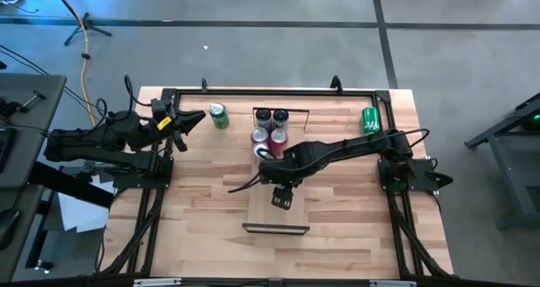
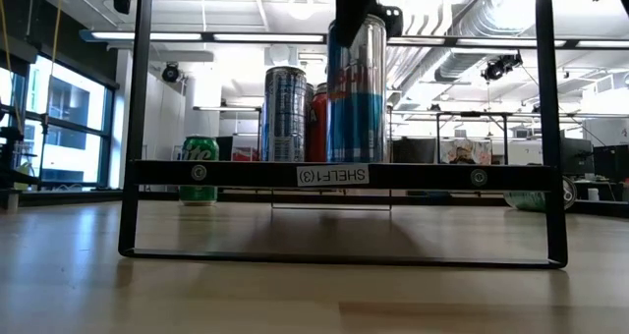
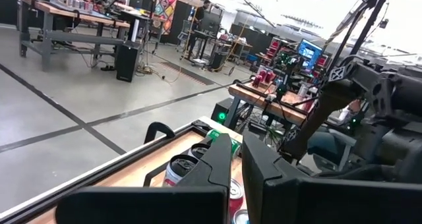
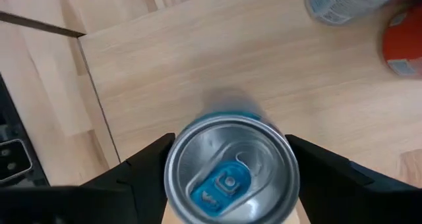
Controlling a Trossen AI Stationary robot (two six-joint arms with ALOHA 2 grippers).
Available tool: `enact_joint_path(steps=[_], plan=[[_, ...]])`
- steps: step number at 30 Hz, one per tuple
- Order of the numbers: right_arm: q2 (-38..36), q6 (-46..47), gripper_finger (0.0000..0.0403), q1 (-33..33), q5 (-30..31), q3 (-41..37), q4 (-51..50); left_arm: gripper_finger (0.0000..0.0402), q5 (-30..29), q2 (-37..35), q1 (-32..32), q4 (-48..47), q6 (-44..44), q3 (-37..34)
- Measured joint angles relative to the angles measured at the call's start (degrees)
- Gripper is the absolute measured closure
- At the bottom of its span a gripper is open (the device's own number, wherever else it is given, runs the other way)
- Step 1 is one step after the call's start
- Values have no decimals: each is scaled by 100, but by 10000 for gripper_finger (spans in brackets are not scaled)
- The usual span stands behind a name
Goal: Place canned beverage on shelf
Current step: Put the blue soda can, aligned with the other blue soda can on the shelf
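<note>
From above, the right gripper (image 1: 283, 196) hangs over the shelf (image 1: 276, 215); the left gripper (image 1: 187, 121), shut and empty, waits far left. At table height the blue can (image 2: 356, 93) stands upright on the shelf board. The right wrist view shows the fingers (image 4: 148, 165) closed on the can's sides: the can is still held, and the next move calls for settling it in place and letting go.

The right arm reaches from the table's right side toward its middle, elbow bent, wrist turned down so the right gripper (image 1: 282, 198) points at the surface; in its wrist view, the two dark fingers (image 4: 142, 168) stand spread, one on each side, both against the can. The left arm lies folded along the table's left edge, forearm level, the left gripper (image 1: 191, 120) pointing inward with its fingers (image 3: 221, 159) pressed together.
</note>
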Motion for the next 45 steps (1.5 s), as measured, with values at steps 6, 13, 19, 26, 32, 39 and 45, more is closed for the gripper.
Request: enact_joint_path(steps=[6, 13, 19, 26, 32, 39, 45], plan=[[0, 94, 141, -6, 9, -52, 97, 401, 7, 2, -1, 0, -1, 0], [0, 100, 140, -6, 19, -15, 133, 401, 9, 0, -1, 2, 0, 0], [2, 206, 139, -6, 7, -15, 103, 401, 9, 2, 0, 2, -1, 0], [2, 172, 139, -6, 272, 1, 232, 401, 9, 0, 0, 2, -1, 0], [2, -49, 139, -6, 350, 1, 230, 401, 9, 0, -1, 2, -5, 0], [2, -55, 139, -6, 302, 1, 246, 401, 9, 2, 0, 2, -7, 0], [2, -79, 139, -6, 278, 1, 265, 401, 9, 0, 1, 2, -9, 0]])
